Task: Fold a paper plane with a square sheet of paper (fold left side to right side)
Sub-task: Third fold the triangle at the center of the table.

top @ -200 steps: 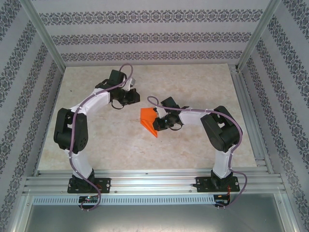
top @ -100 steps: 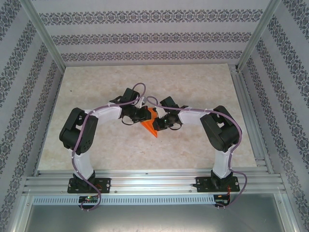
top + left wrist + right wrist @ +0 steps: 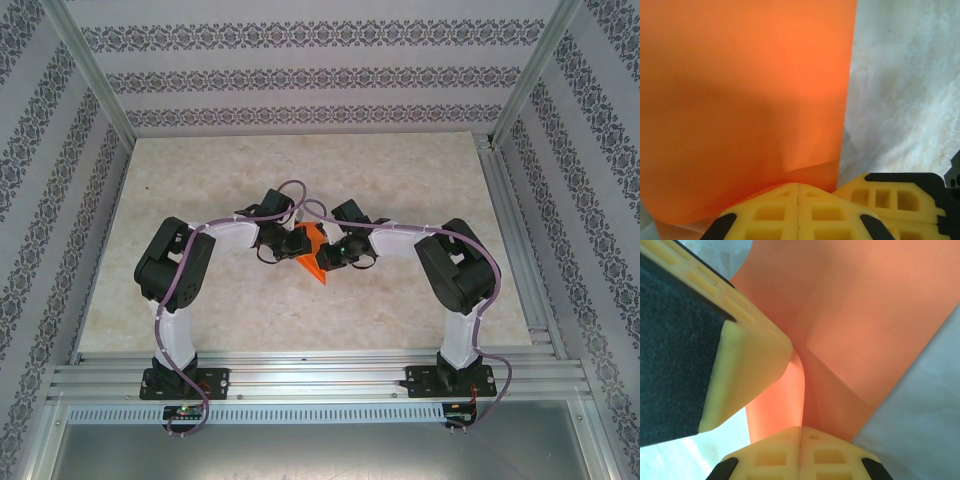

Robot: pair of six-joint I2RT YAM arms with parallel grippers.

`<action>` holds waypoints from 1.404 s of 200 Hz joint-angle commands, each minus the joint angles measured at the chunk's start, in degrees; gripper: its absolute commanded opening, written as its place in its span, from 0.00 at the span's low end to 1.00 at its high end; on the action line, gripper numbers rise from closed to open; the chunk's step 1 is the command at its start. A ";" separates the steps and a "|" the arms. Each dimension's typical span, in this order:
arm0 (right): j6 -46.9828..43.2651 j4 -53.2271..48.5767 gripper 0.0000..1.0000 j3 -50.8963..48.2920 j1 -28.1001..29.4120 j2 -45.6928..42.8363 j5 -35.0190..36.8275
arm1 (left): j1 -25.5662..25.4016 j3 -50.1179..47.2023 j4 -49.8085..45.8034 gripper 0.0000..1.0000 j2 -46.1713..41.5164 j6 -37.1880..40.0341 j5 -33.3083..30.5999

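The square sheet of paper [image 3: 314,258] is being held at the middle of the table [image 3: 420,180], between the two arms, partly folded and with one corner pointing toward the bases. It is being gripped by the right gripper [image 3: 330,250] — in the right wrist view a creased part of the orange sheet [image 3: 865,315] is being clamped between the yellow fingers [image 3: 750,355]. The left gripper [image 3: 298,243] is being shown right at the sheet's left edge; in its wrist view the paper's [image 3: 740,100] lower edge is being overlapped by the fingers [image 3: 790,212] — whether they are closed on it cannot be told.
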 commanded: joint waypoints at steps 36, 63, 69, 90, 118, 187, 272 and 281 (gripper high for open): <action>-1.03 -3.49 0.00 -0.22 0.66 3.17 3.69 | -0.52 -1.69 -1.12 0.07 1.96 1.47 -2.28; -0.63 -3.25 0.00 -0.24 0.45 2.88 3.11 | -0.66 -2.01 -1.76 0.07 2.75 2.00 -3.42; -0.39 -3.05 0.00 -0.11 0.29 2.59 2.80 | -0.73 -2.17 -1.96 0.07 2.91 2.16 -3.79; 0.83 -3.56 0.00 0.69 -0.17 0.29 2.09 | -0.95 -3.51 -1.84 0.07 3.11 2.27 -4.69; 2.78 -4.93 0.08 2.40 -1.24 -3.99 3.22 | -1.47 -5.14 -1.67 0.07 3.60 2.27 -6.18; 6.19 -7.21 0.21 -0.78 -1.11 -13.44 4.32 | -2.33 -6.33 -1.79 0.06 4.34 2.46 -8.18; 12.56 1.70 0.19 -4.39 3.49 -10.31 2.97 | -2.28 -5.75 -2.81 0.06 3.42 2.88 -8.78; 12.25 1.55 0.21 -4.77 2.17 -11.11 2.91 | -2.33 -5.51 -3.06 0.06 3.28 2.97 -8.79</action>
